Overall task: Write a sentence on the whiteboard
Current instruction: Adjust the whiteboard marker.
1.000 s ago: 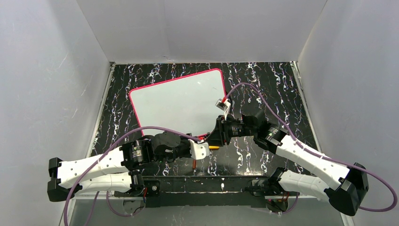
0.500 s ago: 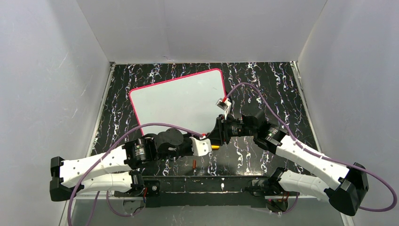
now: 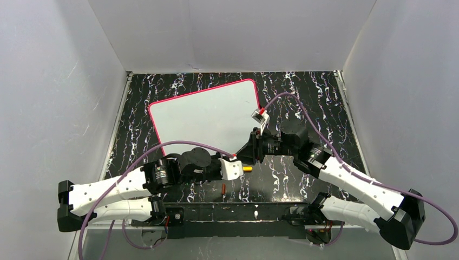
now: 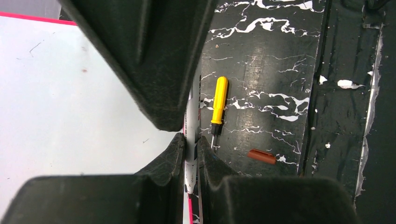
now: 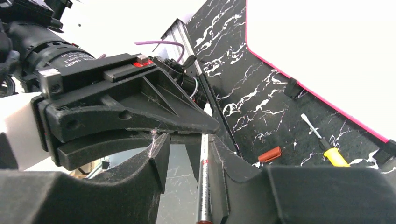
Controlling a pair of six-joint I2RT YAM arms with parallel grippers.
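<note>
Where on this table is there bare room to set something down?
Bare table lies right of the whiteboard, up to the far right corner, and in a narrower strip along its left edge. Crowded: the board's near right corner, where the left gripper and right gripper meet by the screwdriver and cap.

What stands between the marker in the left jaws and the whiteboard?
Nothing visible. The marker is at the edge of the whiteboard. The right gripper has its open jaws around it; the screwdriver and cap lie aside on the table.
</note>
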